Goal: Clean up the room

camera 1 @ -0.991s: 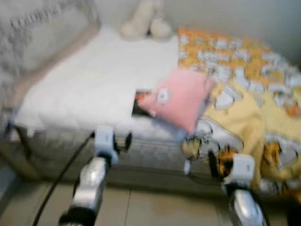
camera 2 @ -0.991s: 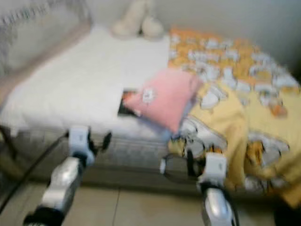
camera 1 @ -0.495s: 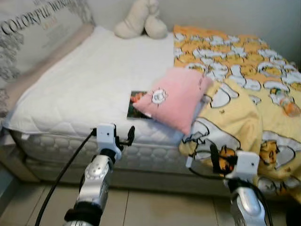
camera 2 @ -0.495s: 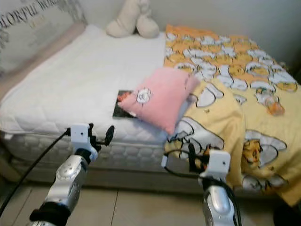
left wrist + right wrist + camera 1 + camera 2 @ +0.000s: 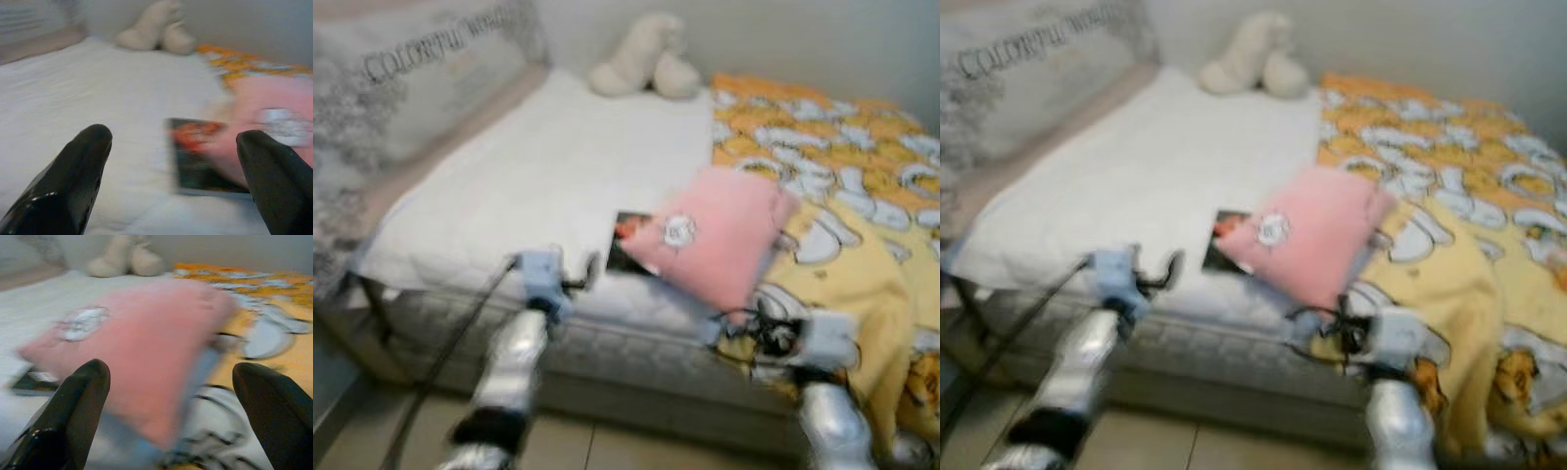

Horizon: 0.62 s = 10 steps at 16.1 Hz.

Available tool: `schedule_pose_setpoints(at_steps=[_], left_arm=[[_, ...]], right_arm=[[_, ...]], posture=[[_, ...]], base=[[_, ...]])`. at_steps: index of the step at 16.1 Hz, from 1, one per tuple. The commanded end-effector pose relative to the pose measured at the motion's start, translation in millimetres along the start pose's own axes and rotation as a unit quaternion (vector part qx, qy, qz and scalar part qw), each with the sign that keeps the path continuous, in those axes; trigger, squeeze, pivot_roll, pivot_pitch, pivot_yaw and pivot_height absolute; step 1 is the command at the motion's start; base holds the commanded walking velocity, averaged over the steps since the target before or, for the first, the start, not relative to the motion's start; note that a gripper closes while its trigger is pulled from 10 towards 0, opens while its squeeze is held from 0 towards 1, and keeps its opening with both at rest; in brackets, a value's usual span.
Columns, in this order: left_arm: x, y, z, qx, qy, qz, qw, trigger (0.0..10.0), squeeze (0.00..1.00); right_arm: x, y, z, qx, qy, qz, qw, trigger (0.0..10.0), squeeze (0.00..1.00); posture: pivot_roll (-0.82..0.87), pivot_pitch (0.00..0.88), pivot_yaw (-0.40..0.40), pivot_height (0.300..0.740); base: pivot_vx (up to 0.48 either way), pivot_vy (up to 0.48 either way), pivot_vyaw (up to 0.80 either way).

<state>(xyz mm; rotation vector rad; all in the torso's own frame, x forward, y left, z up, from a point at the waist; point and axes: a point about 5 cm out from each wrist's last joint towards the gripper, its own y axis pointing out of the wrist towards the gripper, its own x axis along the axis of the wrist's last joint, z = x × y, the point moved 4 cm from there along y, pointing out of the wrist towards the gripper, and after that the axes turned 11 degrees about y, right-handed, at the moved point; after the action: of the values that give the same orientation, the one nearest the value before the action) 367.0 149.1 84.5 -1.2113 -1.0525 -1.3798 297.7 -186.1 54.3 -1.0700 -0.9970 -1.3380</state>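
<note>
Bed (image 5: 538,186) with white mattress cover; views blurred. Pink pillow (image 5: 715,233) lies near the front edge of the bed, overlapping a yellow cartoon-print blanket (image 5: 842,196) on the right half. Dark book (image 5: 626,253) lies flat, partly tucked under the pillow's left corner. Beige plush toy (image 5: 646,57) at the far edge by the wall. Left gripper (image 5: 171,161) released, fingers spread, held before the front edge, facing the book. Right gripper (image 5: 171,396) released, fingers spread, facing the pillow

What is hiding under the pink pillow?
A dark book or magazine pokes out from under the pink pillow, on the white mattress. Its covered part cannot be seen.
</note>
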Motion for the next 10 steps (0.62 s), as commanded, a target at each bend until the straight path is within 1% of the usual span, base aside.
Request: schedule_pose_setpoints(at_steps=[1,4,6,7,9,10], left_arm=[[6.3,5.2,-16.7,-0.019,-0.011,-0.008,1.0,10.0,0.0],[10.0,6.9,-20.5,-0.033,-0.007,-0.017,0.999,10.0,0.0],[13.1,8.3,-24.3,-0.048,-0.001,-0.023,0.999,10.0,0.0],[15.1,9.1,-27.0,-0.056,0.002,-0.027,0.998,10.0,0.0],[16.1,10.2,-29.7,-0.063,0.002,-0.029,0.998,10.0,0.0],[17.8,11.6,-31.8,-0.066,0.001,-0.031,0.997,10.0,0.0]], right_arm=[[1.3,-2.9,-14.5,-0.017,-0.015,0.004,1.0,10.0,0.0],[-0.3,-5.3,-17.3,-0.026,-0.01,0.005,1.0,10.0,0.0],[0.3,-5.6,-24.9,-0.05,-0.014,0.007,0.999,10.0,0.0],[1.7,-6.0,-31.2,-0.067,-0.015,0.004,0.998,10.0,0.0],[3.4,-6.4,-32.4,-0.068,-0.019,-0.002,0.997,10.0,0.0],[6.1,-6.3,-30.9,-0.062,-0.024,-0.009,0.998,10.0,0.0]], posture=[[0.05,0.0,0.0,0.74],[0.05,0.0,0.006,0.74],[0.05,0.0,0.008,0.74],[0.05,0.0,0.01,0.74],[0.04,0.0,0.014,0.74],[0.03,0.0,0.015,0.74]], base=[[0.48,0.0,0.0],[0.48,0.0,0.0],[0.48,0.0,0.0],[0.48,0.0,-0.7],[0.48,0.0,-0.71],[0.48,0.0,0.0]])
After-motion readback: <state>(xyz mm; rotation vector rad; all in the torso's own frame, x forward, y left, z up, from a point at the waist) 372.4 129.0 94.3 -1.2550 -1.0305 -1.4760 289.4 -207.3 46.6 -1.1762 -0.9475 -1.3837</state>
